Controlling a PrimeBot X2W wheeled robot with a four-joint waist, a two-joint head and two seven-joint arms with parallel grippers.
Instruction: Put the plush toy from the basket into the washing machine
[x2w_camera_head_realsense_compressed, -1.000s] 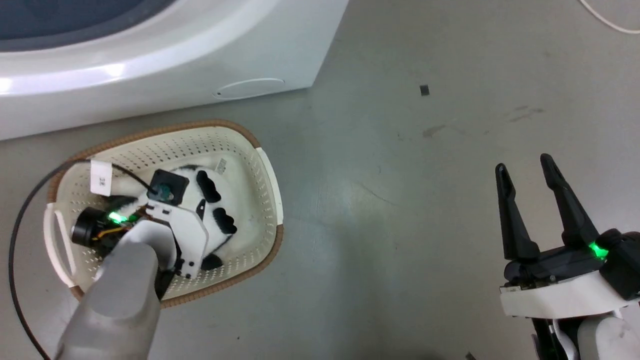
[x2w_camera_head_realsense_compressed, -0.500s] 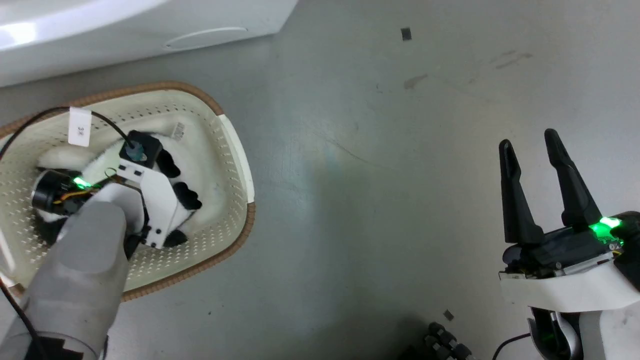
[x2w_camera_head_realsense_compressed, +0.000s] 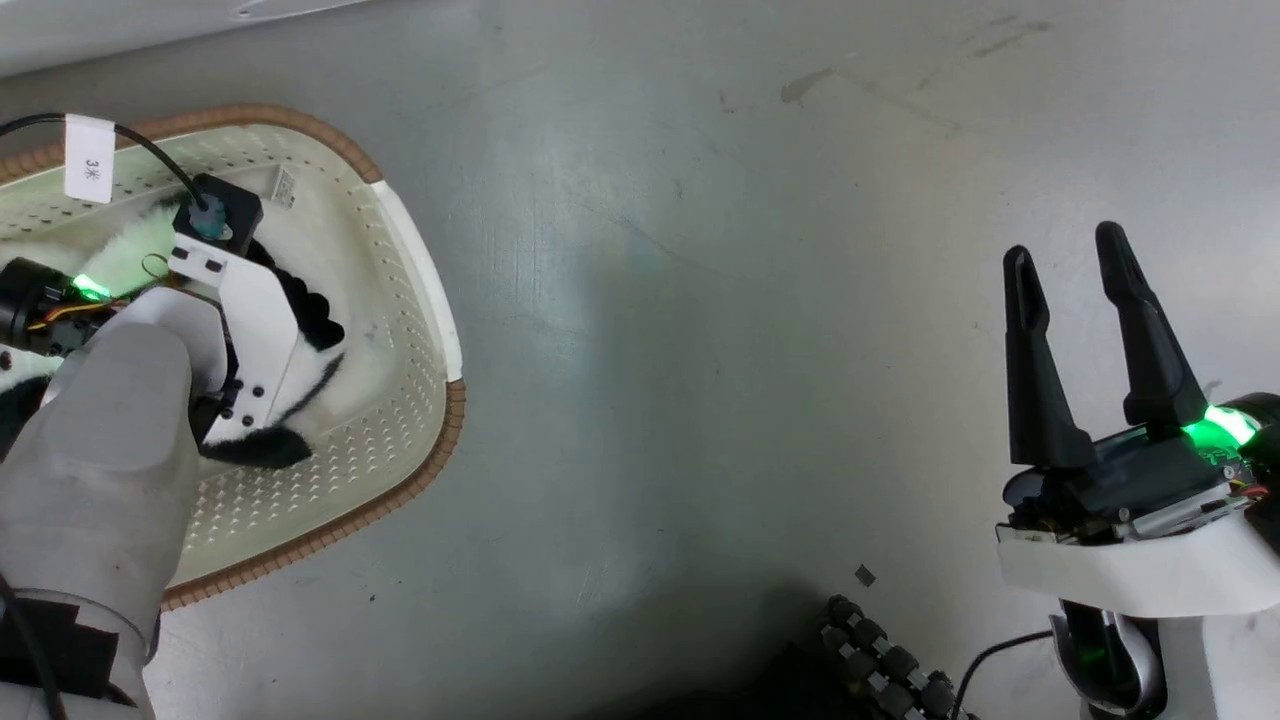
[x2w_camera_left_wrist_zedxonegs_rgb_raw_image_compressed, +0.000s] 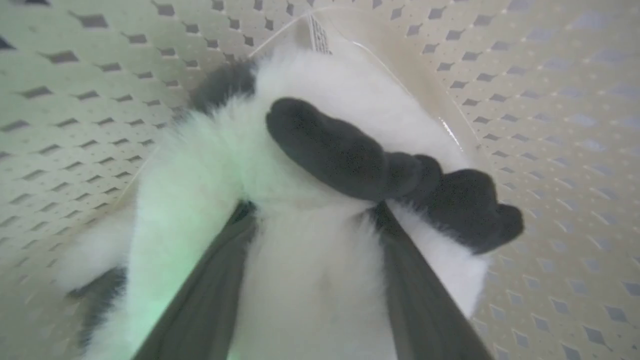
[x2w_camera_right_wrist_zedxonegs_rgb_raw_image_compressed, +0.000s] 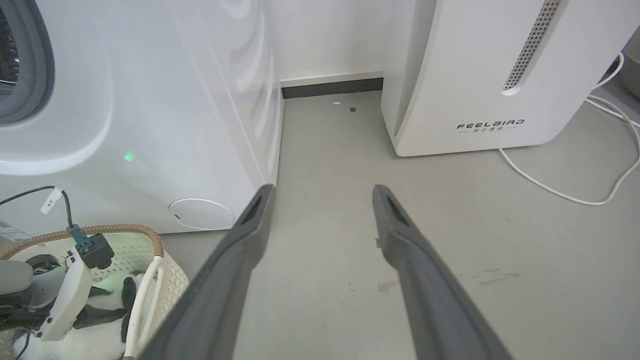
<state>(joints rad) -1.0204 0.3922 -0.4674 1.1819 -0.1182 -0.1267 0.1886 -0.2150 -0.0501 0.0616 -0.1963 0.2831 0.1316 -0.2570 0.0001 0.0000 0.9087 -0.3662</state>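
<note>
One pincer on the panda, one spare

The plush toy (x2w_camera_left_wrist_zedxonegs_rgb_raw_image_compressed: 310, 260) lies inside the basket (x2w_camera_head_realsense_compressed: 400, 250). My left pincer (x2w_camera_left_wrist_zedxonegs_rgb_raw_image_compressed: 312, 210) grips its body, both fingers (x2w_camera_left_wrist_zedxonegs_rgb_raw_image_compressed: 215, 290) sunk in white fur, ready to lift it whole. My right pincer (x2w_camera_head_realsense_compressed: 1064, 245) hangs released above the floor (x2w_camera_head_realsense_compressed: 700, 300), clear of the path to the washing machine (x2w_camera_right_wrist_zedxonegs_rgb_raw_image_compressed: 150, 100).
</note>
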